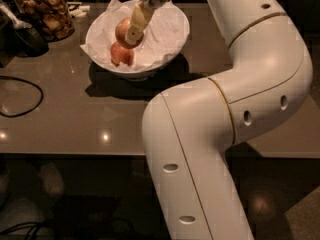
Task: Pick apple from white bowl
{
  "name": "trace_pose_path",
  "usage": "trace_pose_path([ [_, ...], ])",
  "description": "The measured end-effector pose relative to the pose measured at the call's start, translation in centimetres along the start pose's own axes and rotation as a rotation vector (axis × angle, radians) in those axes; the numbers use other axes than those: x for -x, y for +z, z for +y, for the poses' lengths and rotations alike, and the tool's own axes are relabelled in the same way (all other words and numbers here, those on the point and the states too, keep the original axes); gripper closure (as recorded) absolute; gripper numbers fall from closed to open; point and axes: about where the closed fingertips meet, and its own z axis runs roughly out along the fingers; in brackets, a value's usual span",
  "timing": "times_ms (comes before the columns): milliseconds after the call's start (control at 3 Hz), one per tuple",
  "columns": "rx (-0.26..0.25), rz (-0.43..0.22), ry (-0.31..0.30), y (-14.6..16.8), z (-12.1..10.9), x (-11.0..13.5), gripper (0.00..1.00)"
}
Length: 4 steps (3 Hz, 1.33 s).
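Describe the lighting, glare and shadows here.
Camera view: dim overall, with the white bowl and arm lit brightest; small glare spots on the table; dark bowl shadow in front; end effector at the apple inside the bowl.

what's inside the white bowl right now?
Inside the white bowl: crumpled white paper, the apple with the gripper over it, a redder apple beside it. The paper covers the bowl's bottom.

Dim; table [75, 114] glare; claw [131, 34] over white bowl [150, 70]
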Motion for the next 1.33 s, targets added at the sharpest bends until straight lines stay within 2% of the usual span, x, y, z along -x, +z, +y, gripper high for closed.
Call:
trace_pose_path([
  [667, -0.006, -0.047, 0.049, -3.0, 1.4, 0.4, 1.00],
  [1333, -0.005, -0.075, 0.062, -4.8, 2.5, 0.9, 1.00],
])
